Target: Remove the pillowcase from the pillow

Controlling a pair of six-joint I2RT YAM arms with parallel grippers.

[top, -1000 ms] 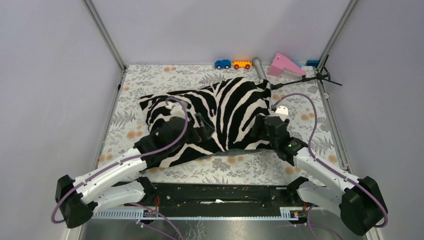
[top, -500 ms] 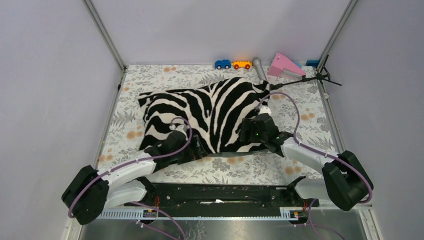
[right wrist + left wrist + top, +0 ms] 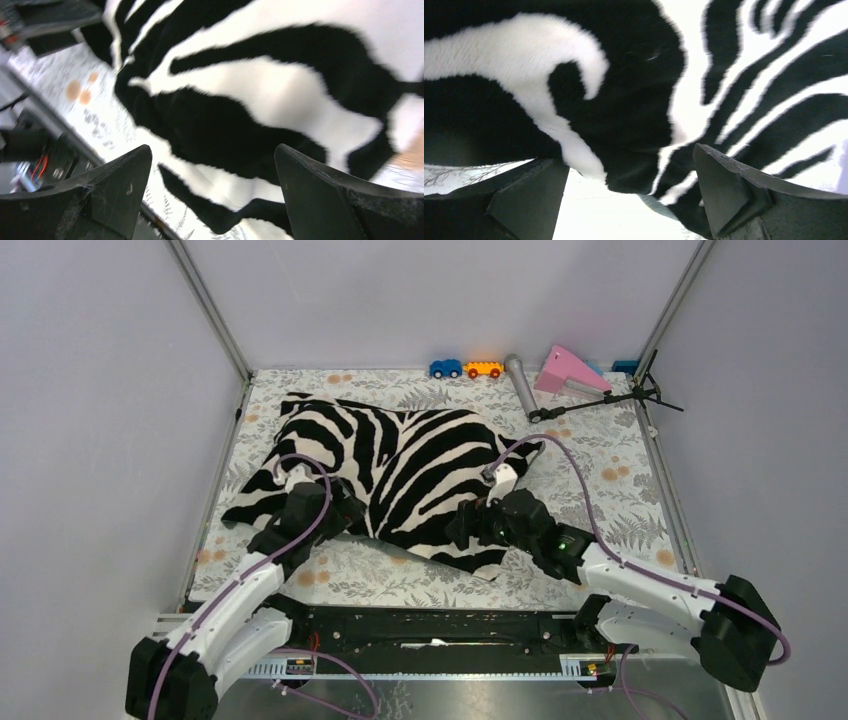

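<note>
Zebra-striped plush is basically the whole scene here. The pillowcase (image 3: pixel 400 455) lies stripe-side up in the middle of the floral table (image 3: pixel 630 470), running on a diagonal from far left to near right. It looks puffed up, and the pillow itself is hidden under the cover in every view. The left gripper (image 3: pixel 345 512) sits right at the near-left edge of the fabric. Its wrist view shows the jaws spread wide, with a rounded fold of the striped edge hanging in the gap between them (image 3: pixel 629 165). The fold comes close to the right-hand finger (image 3: pixel 724 190), but nothing is pinched, so that pincer is gaping and holding nothing. It's a similar deal on the other side. The right gripper (image 3: pixel 468 525) hovers over the near-right end of the cover, just above the pointed corner that trails toward the arm bases. In its wrist camera the two fingers (image 3: pixel 320 200) stand far apart, with stripes and a bit of flowery table filling the space between (image 3: pixel 212 155). They aren't clamped on the fabric, and whether the tips touch it I can't tell. Along the far wall sit a blue toy car (image 3: pixel 446 368), an orange toy car (image 3: pixel 484 369), a grey cylinder (image 3: pixel 519 383) and a pink wedge (image 3: pixel 565 368), all well apart from the pillowcase.
</note>
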